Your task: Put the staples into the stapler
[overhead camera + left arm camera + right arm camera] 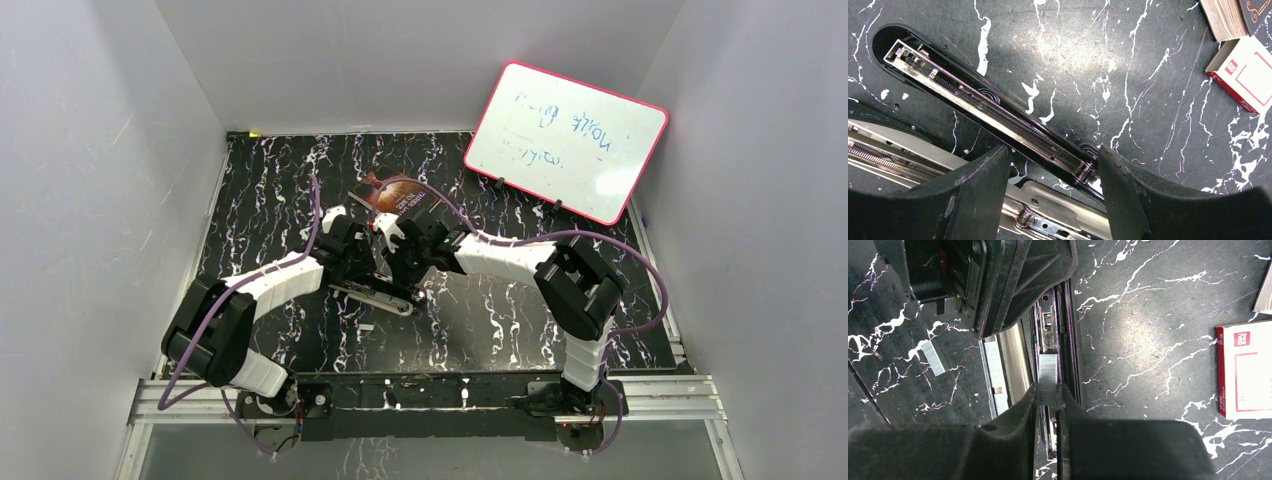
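The stapler [378,296] lies opened flat at the table's middle, with both arms meeting over it. In the left wrist view its black upper arm [983,105] runs diagonally with the spring showing, and the silver magazine [1068,200] lies below. My left gripper [1054,160] is open, its fingers [978,195] straddling the hinge end. My right gripper [1048,392] is shut on a short silver strip of staples [1048,371], held lengthwise over the stapler's open channel [1068,335]. The white-and-red staple box [1245,372] lies on the table to the right.
A loose staple strip [932,357] lies on the table in front of the stapler. A book [395,195] sits just behind the grippers. A pink-framed whiteboard [565,140] leans at the back right. White walls enclose the table on three sides.
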Motion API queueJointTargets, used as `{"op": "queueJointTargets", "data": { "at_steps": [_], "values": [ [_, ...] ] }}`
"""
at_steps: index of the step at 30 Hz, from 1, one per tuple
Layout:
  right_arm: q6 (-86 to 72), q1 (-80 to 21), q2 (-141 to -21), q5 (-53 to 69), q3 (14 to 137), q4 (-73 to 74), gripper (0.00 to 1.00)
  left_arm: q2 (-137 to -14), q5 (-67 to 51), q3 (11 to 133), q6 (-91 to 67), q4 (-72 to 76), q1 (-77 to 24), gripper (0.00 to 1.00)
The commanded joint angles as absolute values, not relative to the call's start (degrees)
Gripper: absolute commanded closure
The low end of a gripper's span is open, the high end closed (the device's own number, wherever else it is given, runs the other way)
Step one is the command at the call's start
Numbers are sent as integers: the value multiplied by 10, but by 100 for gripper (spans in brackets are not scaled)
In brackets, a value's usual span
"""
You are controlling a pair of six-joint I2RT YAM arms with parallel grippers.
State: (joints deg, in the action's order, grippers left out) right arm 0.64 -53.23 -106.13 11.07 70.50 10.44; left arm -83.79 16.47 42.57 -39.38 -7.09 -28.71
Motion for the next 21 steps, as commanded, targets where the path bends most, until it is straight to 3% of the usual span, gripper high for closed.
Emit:
{"op": "queueJointTargets", "data": {
  "at_steps": [1, 21],
  "values": [
    [22, -532, -1080, 104, 716, 176, 99, -820, 175, 420, -381, -99, -287, 38],
    [48, -532, -1101, 110, 732, 217, 95, -822, 175, 420, -381, -99, -287, 38]
  ]
}}
